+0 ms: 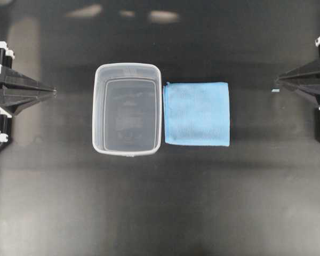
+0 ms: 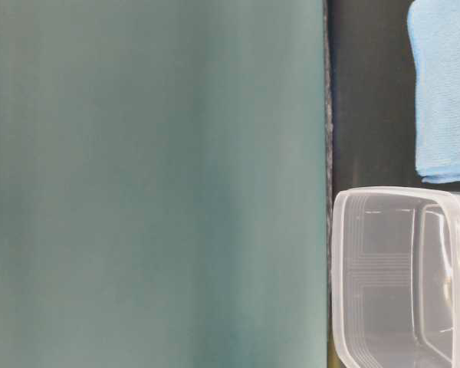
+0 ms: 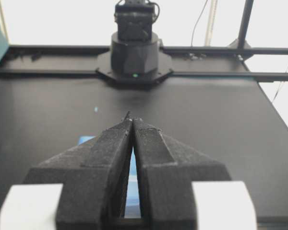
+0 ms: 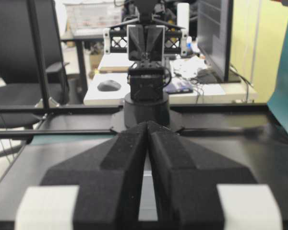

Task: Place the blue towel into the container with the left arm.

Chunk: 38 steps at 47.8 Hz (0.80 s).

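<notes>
The blue towel (image 1: pixel 197 113) lies flat and folded square on the black table, right beside the clear container (image 1: pixel 127 109), which stands empty to its left. Both also show in the table-level view, the towel (image 2: pixel 445 92) at the top right and the container (image 2: pixel 402 276) below it. My left gripper (image 1: pixel 54 91) is shut and empty at the left edge, well clear of the container. My right gripper (image 1: pixel 276 81) is shut and empty at the right edge, apart from the towel. In the left wrist view the shut fingertips (image 3: pixel 132 120) hide most of the towel (image 3: pixel 85 140).
The black table (image 1: pixel 160 202) spreads round both things. A small pale blue speck (image 1: pixel 275 91) lies near the right gripper. A teal panel (image 2: pixel 153 184) fills the left of the table-level view. The opposite arm's base (image 3: pixel 134 52) stands at the far table edge.
</notes>
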Tool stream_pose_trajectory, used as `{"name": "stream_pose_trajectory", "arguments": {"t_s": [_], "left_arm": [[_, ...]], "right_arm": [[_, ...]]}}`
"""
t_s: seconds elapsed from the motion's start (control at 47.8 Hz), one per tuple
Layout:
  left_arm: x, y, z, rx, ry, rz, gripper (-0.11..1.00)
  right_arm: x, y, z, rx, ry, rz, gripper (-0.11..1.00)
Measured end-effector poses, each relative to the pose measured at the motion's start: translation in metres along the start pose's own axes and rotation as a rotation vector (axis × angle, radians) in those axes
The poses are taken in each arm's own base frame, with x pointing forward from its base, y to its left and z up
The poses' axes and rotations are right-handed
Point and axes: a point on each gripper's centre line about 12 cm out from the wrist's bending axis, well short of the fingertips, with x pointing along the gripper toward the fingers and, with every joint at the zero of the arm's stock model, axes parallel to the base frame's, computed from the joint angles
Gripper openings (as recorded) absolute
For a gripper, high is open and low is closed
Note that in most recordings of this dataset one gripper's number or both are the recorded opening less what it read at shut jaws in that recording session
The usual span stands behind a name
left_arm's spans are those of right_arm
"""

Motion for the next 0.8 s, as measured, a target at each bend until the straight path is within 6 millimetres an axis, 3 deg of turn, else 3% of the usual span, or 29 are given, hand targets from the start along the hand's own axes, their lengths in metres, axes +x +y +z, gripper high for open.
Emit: {"name": "stream_pose_trajectory", "arguments": {"t_s": [0.063, 0.105, 0.356, 0.649, 0.732, 0.795], "left_arm": [[0.004, 0.001, 0.002, 0.007, 0.028, 0.001, 0.03], [0.01, 0.002, 0.004, 0.017, 0.058, 0.005, 0.01], [0.05, 0.007, 0.019, 0.033, 0.297, 0.024, 0.01], [0.11, 0.009, 0.031, 0.065, 0.553, 0.02, 0.01], [0.13, 0.013, 0.024, 0.075, 0.643, 0.023, 0.01], [0.142, 0.017, 0.019, 0.074, 0.695, 0.03, 0.01]], "right_arm": [[0.0, 0.0, 0.0, 0.008, 0.002, 0.0, 0.03], [0.0, 0.0, -0.001, 0.014, 0.005, -0.001, -0.01], [-0.004, 0.0, -0.002, 0.061, 0.038, -0.003, -0.01], [-0.008, 0.0, -0.019, 0.096, 0.185, -0.009, 0.0], [-0.009, 0.0, -0.021, 0.096, 0.213, -0.012, 0.06], [-0.011, -0.001, -0.02, 0.098, 0.211, -0.013, 0.18]]}}
